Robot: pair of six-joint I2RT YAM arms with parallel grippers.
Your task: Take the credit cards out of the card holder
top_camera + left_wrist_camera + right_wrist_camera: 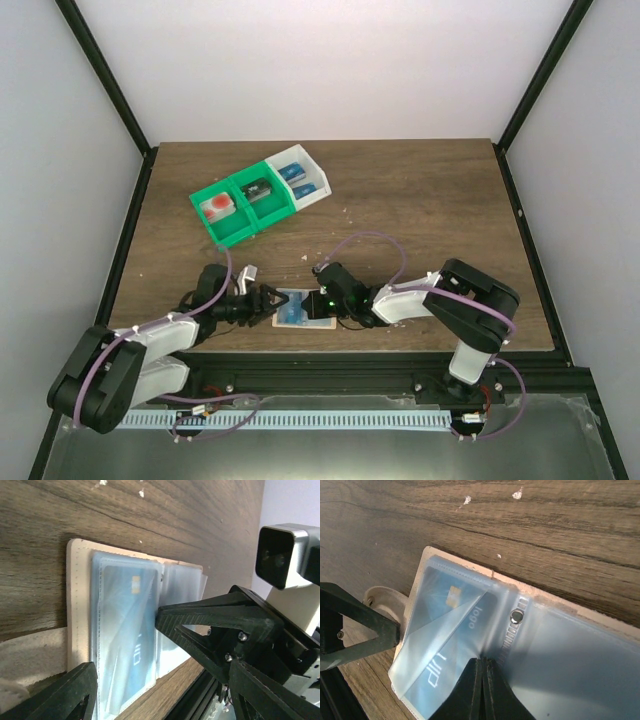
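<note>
Claws sit on both sides of the open card holder (pixel 303 312), flat on the surface (pixel 420 200). One blue card (pixel 127 630) lies under clear plastic in its left half, long side along the fold. The left claw (pixel 268 298) is nearer, spread wide and empty, just beside that half. The right claw (pixel 482 672) is pinched shut, tips on the holder by the fold. Only the wrist views show the plastic; only the top view shows both whole arms.
</note>
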